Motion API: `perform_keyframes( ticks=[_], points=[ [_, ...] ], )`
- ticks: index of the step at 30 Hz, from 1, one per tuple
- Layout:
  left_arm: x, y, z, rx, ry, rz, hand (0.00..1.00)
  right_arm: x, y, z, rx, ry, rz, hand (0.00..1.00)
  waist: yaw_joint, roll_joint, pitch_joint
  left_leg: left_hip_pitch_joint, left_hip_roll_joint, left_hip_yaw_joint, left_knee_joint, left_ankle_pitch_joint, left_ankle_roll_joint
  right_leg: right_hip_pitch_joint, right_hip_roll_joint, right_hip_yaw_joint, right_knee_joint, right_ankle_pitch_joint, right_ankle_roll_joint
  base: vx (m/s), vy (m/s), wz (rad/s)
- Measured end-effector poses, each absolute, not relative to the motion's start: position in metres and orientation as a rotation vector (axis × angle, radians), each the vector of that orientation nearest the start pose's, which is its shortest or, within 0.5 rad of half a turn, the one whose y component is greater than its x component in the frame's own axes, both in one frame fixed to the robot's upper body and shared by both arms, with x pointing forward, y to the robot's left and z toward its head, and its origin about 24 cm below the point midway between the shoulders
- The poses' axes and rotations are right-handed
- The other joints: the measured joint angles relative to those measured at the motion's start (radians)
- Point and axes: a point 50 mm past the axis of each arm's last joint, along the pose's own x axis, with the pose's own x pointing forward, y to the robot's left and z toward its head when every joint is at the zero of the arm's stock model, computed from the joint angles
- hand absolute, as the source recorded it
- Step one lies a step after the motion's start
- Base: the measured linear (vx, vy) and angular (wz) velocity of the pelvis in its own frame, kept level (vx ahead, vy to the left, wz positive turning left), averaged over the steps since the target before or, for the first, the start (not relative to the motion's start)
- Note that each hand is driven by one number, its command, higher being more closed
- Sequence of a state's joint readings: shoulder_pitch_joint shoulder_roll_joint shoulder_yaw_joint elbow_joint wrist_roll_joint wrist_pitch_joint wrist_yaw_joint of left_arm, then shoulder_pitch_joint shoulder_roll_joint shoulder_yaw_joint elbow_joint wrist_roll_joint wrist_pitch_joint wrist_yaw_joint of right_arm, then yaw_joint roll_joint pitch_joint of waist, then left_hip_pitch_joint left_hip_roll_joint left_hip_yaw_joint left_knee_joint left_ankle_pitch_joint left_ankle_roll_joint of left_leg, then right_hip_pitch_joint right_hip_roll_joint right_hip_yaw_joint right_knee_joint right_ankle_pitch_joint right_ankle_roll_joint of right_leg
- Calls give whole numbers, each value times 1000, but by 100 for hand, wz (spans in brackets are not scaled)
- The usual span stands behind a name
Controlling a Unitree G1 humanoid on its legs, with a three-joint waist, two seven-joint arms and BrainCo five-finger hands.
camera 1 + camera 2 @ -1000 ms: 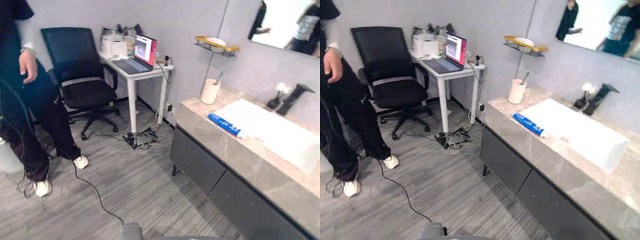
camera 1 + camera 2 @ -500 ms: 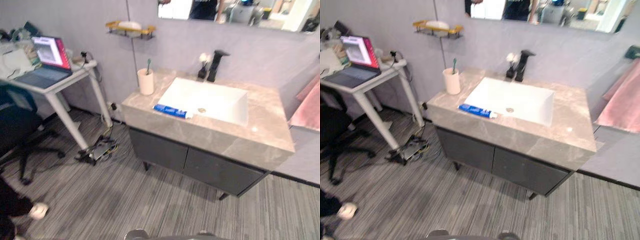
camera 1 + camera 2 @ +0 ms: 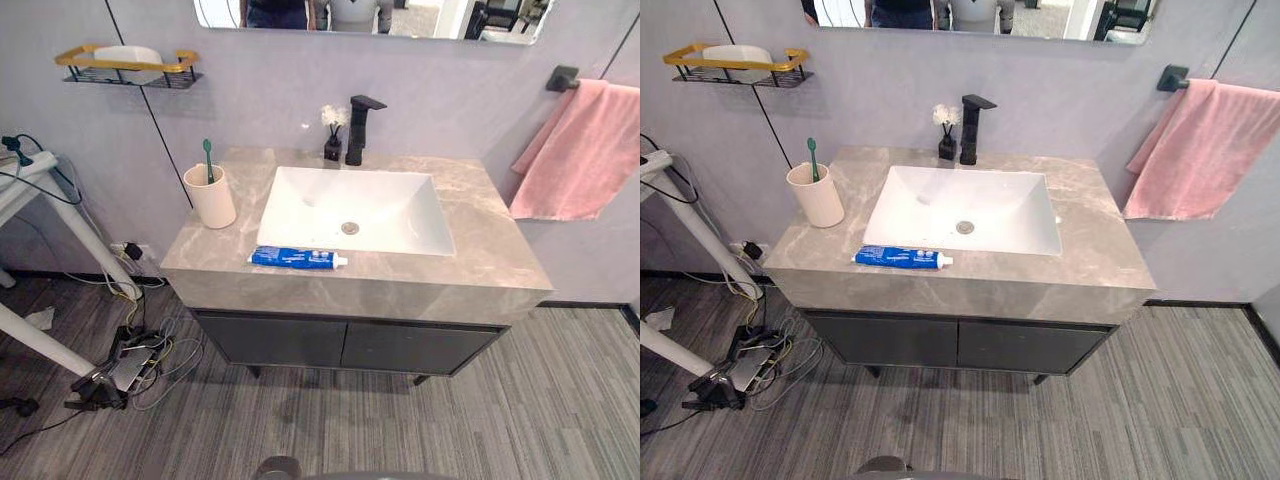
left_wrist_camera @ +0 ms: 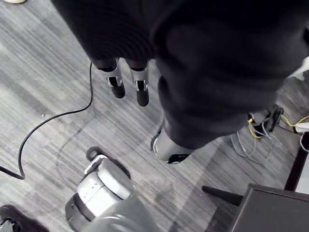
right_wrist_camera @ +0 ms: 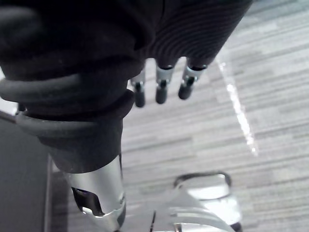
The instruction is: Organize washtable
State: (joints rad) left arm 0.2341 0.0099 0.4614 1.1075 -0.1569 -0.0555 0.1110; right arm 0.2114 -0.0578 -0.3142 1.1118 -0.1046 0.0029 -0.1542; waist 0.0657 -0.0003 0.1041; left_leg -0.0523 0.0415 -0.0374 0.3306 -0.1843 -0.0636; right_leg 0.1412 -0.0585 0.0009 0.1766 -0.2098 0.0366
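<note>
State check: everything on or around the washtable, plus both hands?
toothpaste tube: lying flat on counter
cup: upright, holds toothbrush
faucet: no water running
sink: empty
towel: hanging from bar
cabinet doors: shut
left hand: open, empty
right hand: open, empty

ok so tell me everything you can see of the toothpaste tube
The toothpaste tube is blue with pale print and a white cap at the end toward the robot's right. It lies flat on the grey stone-look countertop, lengthwise along the front rim of the white basin. The beige cup stands apart, behind its other end. Only the countertop seems to touch it.
</note>
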Motion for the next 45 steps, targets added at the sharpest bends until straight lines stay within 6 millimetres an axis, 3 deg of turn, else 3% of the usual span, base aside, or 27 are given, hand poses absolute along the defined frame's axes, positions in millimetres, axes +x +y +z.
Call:
perform_keyframes(
  ticks=[2, 5, 7, 9, 10, 11, 12, 14, 16, 17, 18, 19, 20, 26, 31, 37, 42, 45],
  points=[
    [13, 210, -171, -297, 1217, 711, 0, 20, -217, -170, -49, 1311, -462, 0, 4, 2, 12, 9, -8, 16, 34, -7, 10, 25, -13, 12, -25, 12, -2, 75, 94, -17],
    [11, 202, -173, -322, 1230, 708, 0, 25, -226, -168, -44, 1288, -494, 0, -1, 40, 26, 14, 18, 47, 147, -93, 27, 30, -7, 66, 19, -19, 38, 48, 98, -48],
    [10, 199, -173, -318, 1238, 697, 0, 24, -228, -168, -42, 1284, -504, 0, -7, 50, 23, 42, 17, 68, 130, -137, 48, 26, -11, 87, 54, -51, 49, 39, 91, -29],
    [9, 202, -173, -278, 1245, 661, 0, 20, -223, -169, -19, 1289, -514, 0, -22, 25, 17, 64, -21, 82, 108, -156, 67, 19, -51, 89, 116, -84, 83, 57, 143, -21],
    [9, 204, -173, -244, 1257, 631, 0, 20, -222, -169, -2, 1282, -531, 0, -25, 19, 16, 82, -41, 97, 84, -162, 73, -54, -66, 91, 274, -97, 102, 48, 109, -18],
    [7, 204, -173, -229, 1274, 615, 0, 23, -223, -168, -2, 1267, -531, 0, -30, 22, 17, 82, -44, 97, 84, -160, 71, -106, -66, 83, 382, -88, 99, 86, 169, -7],
    [9, 206, -173, -190, 1284, 581, 0, 25, -219, -168, 16, 1251, -536, 0, -50, 22, 25, 89, -48, 97, 89, -155, 94, -191, -73, 81, 556, -51, 83, 114, 112, 15],
    [10, 211, -172, -161, 1285, 569, 0, 19, -219, -168, 47, 1265, -567, 0, -48, 6, 35, 143, -47, 93, 65, -157, 101, -230, -87, 46, 650, -69, 66, 145, 70, 15],
    [10, 213, -172, -141, 1286, 558, 0, 15, -213, -170, 73, 1279, -572, 0, -49, 9, 29, 188, -23, 69, 10, -144, 95, -228, -71, -21, 530, -102, 47, 189, -32, 27],
    [11, 214, -172, -136, 1283, 553, 0, 16, -212, -170, 71, 1277, -562, 0, -50, 4, 27, 188, -13, 54, -21, -129, 84, -229, -42, -31, 373, -92, 49, 124, -58, 40],
    [11, 215, -171, -134, 1280, 552, 0, 16, -210, -170, 72, 1279, -555, 0, -50, -3, 24, 180, -15, 42, -31, -123, 79, -217, -28, -29, 271, -65, 55, 157, -95, 69],
    [15, 218, -171, -127, 1271, 543, 0, 15, -208, -171, 75, 1284, -548, 0, -58, -25, 23, 175, -25, -4, -49, -116, 68, -195, -29, -40, 171, 40, 63, 177, -127, 88],
    [16, 216, -171, -131, 1272, 532, 0, 10, -209, -171, 68, 1296, -543, 0, -49, -15, 21, 175, -22, -46, -74, -94, 46, -168, -29, -80, 123, 48, 53, 216, -162, 94],
    [11, 214, -172, -145, 1281, 550, 0, 9, -212, -170, 1, 1308, -480, 0, -26, -8, 20, 214, 24, -105, -168, -53, 16, -73, 9, -167, -5, 75, 24, 153, -110, 42],
    [11, 215, -172, -142, 1279, 551, 0, 15, -212, -171, -21, 1302, -456, 0, -26, -13, 22, 216, 9, -113, -176, -41, 15, -48, 7, -168, -54, 98, 36, 2, 12, 4],
    [16, 221, -169, -125, 1245, 589, 0, 27, -212, -170, -98, 1285, -368, 0, -23, -39, 24, 117, -16, -123, -75, -35, 24, -109, -23, -149, -73, 144, 39, -105, 44, -3],
    [16, 221, -169, -136, 1242, 615, 0, 18, -211, -171, -74, 1309, -388, 0, -30, -39, 24, 119, -21, -124, -138, -27, 31, -113, -36, -144, -98, 168, 51, -141, 35, -1],
    [14, 224, -169, -125, 1247, 617, 0, 12, -210, -172, -37, 1320, -427, 0, -54, -44, 22, 119, -25, -63, -194, 0, 25, -102, -64, -161, -152, 214, 64, -105, 52, 13]
  ],
)
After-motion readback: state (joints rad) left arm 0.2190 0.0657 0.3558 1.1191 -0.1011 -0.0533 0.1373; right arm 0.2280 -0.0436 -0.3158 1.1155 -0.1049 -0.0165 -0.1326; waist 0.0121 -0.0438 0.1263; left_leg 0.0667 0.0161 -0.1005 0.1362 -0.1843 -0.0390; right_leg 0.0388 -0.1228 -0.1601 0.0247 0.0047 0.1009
